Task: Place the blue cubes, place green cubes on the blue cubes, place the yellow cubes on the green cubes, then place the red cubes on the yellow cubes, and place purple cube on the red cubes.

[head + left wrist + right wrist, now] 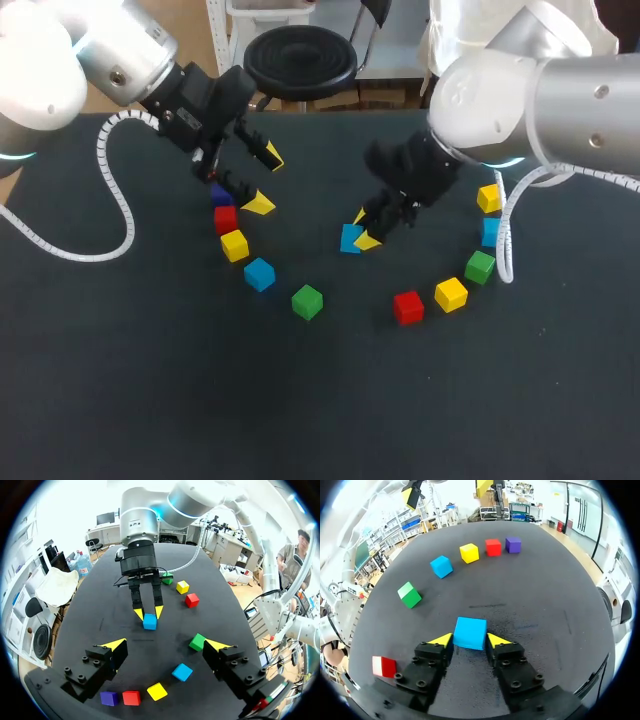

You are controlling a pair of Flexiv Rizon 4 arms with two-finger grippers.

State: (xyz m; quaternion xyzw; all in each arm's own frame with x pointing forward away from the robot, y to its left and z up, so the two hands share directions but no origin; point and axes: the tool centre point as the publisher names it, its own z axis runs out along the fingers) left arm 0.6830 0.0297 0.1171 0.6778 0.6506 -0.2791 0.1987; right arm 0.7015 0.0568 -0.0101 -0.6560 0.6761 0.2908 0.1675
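Note:
A blue cube rests on the black table between the yellow tips of my right gripper. The fingers stand against the cube, with no clear gap on either side. My left gripper hangs wide open and empty above a row of cubes: purple, red, yellow, blue and green. To the right lie a red cube, a yellow one, a green one, a blue one and another yellow one.
The cubes form a loose arc around the table's middle. My right arm's white cable loops down beside the right-hand cubes. The left arm's coiled hose hangs over the table's left part.

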